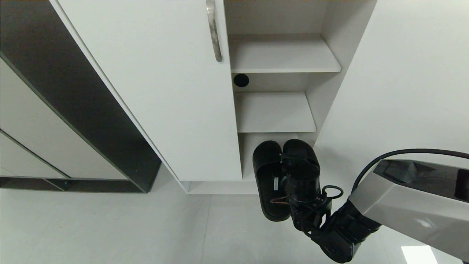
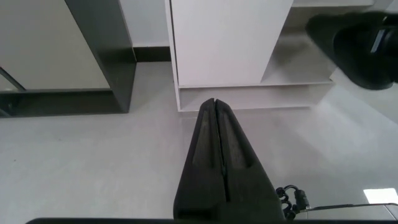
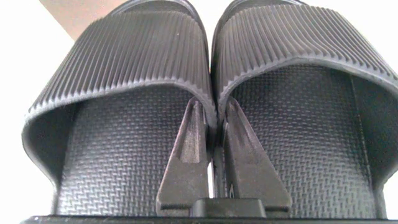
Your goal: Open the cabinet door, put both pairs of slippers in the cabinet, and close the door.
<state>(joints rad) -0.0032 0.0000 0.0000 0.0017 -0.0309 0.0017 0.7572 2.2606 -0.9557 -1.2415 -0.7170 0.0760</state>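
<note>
A pair of black slippers (image 1: 273, 176) hangs in front of the open right half of the white cabinet (image 1: 285, 110), toes toward the bottom compartment. My right gripper (image 1: 291, 167) is shut on the slippers' touching inner edges; in the right wrist view its fingers (image 3: 186, 155) pinch the two ribbed slippers (image 3: 143, 68) together. The cabinet's left door (image 1: 165, 91) with a metal handle (image 1: 214, 31) stays closed. My left gripper (image 2: 214, 112) is shut on nothing, low over the floor in front of the cabinet base (image 2: 249, 96). The slippers (image 2: 360, 50) also appear in the left wrist view.
Two bare shelves (image 1: 282, 55) sit above the bottom compartment, with a round black hole (image 1: 241, 80) in the back wall. The opened right door (image 1: 403, 91) stands to the right. A dark-framed unit (image 1: 73, 110) is on the left. Pale floor (image 1: 146, 227) lies in front.
</note>
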